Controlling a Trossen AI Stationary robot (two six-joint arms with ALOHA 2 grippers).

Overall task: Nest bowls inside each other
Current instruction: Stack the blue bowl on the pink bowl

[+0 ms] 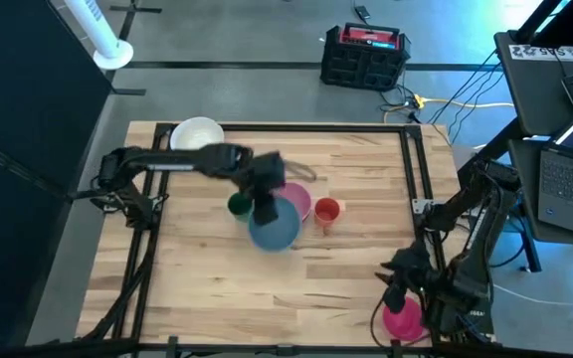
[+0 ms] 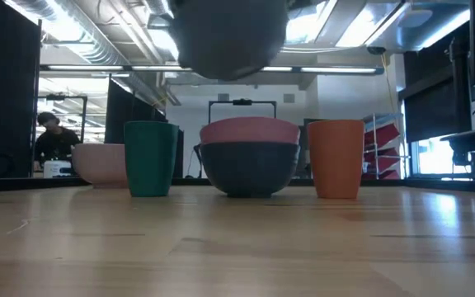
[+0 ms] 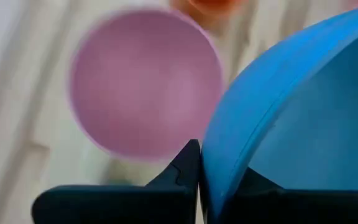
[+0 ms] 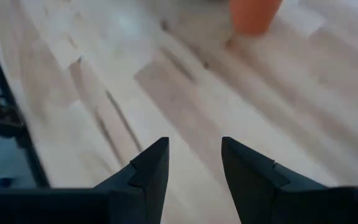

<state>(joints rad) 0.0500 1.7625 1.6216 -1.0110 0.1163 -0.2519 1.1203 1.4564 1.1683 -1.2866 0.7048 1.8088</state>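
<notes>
From above, the left arm reaches from the left edge of the wooden tabletop [image 1: 217,288] toward its middle, where the left tool [image 1: 264,209] is clamped on the rim of a light blue bowl [image 1: 275,227]. That bowl partly overlaps a pale pink bowl [image 1: 298,197] just behind it; whether it is lifted cannot be told from this angle. A small green cup [image 1: 238,204] stands just beside the blue bowl on the left-edge side, and a small red cup [image 1: 326,211] stands just beside the pink one on the right-edge side. A white bowl [image 1: 197,133] sits near the far left corner. The right tool [image 1: 398,273] hangs over the near right corner, with a magenta bowl [image 1: 403,319] at the near edge just by it. At tabletop height, the pale pink bowl [image 2: 250,130] is nested inside a dark blue bowl [image 2: 250,169], flanked by the green cup [image 2: 151,158] and the red cup [image 2: 336,158]; a rounded bowl underside [image 2: 231,37] hangs in the air above them, and the white bowl [image 2: 101,163] stands farther back. A person [image 2: 52,140] shows in the room behind. The left wrist view shows the left tool [image 3: 201,186] pinched shut on the light blue bowl's [image 3: 303,118] rim, the pale pink bowl [image 3: 145,81] below. The right wrist view shows the right tool [image 4: 194,165] with its fingers [image 4: 151,168] apart and empty, the red cup [image 4: 253,15] beyond.
</notes>
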